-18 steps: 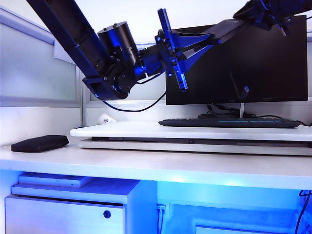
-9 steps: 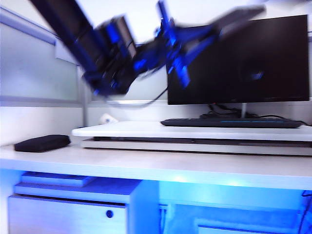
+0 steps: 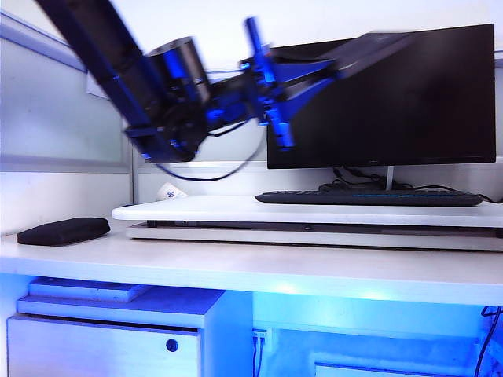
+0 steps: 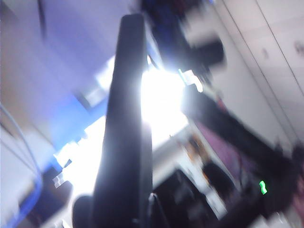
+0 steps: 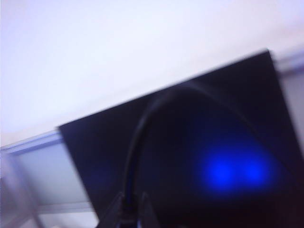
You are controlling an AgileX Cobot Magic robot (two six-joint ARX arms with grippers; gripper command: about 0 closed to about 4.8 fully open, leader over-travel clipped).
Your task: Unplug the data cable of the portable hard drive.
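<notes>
Nearest the ext. cam is the white table, front edge lit blue from below. A soft black pouch lies on it at the far left. Behind that is a raised white board with a long black keyboard on top, toward the right.

Above the board the left arm comes down from top left, blurred. The left hand is up in the air in front of the monitor, pointing right and slightly up. It's clamped on the portable hard drive, a dark flat slab sticking out past the fingers toward upper right, well clear of the table. The left wrist view shows the same slab edge-on against strong glare. The fingers are too dark and smeared to make out there.

The right hand shows only in its own wrist view, fingertips pinched tight on the data cable. This thin black cord rises from the grip and arcs over in front of the dark screen. Its far end fades into the black, so can't tell where it ends. A blue glow sits on the screen beside it.
</notes>
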